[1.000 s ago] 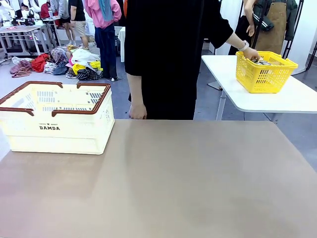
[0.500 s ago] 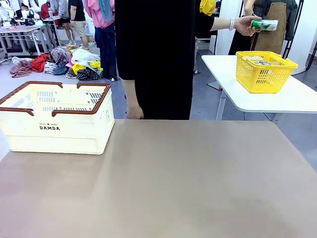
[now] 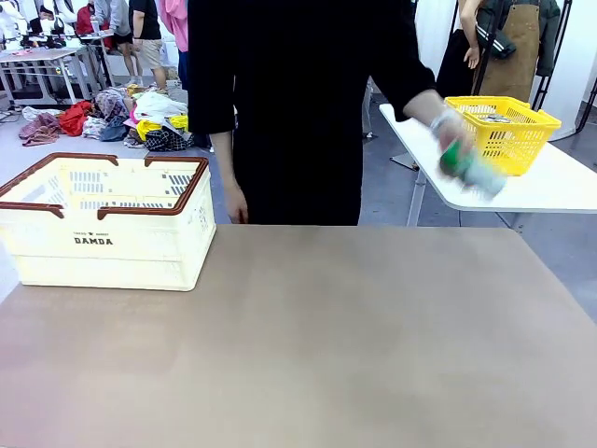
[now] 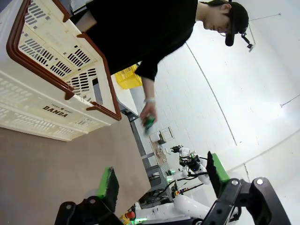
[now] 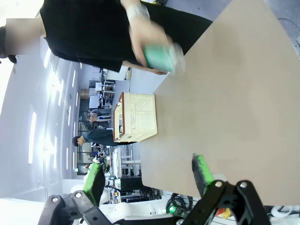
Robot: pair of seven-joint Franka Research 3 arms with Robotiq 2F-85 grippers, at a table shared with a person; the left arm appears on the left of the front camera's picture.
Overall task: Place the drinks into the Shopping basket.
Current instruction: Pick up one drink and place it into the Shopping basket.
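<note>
The brown bench [image 3: 326, 355] spans the front view; a person in black [image 3: 289, 103] stands at its far edge; the cream Shopping basket [image 3: 103, 224], brown-rimmed and marked DAMDA, sits on the bench's far left part; a yellow basket [image 3: 504, 135] stands on a white side table [image 3: 550, 187] beyond the right; the left fingers [image 4: 108, 187] gape wide and hold nothing; the right fingers [image 5: 93, 182] likewise, 2 green pads well apart; 1 green can [image 3: 457, 159], blurred, is in the person's hand [image 3: 443, 126] just beside the yellow basket, well apart from the Shopping basket.
</note>
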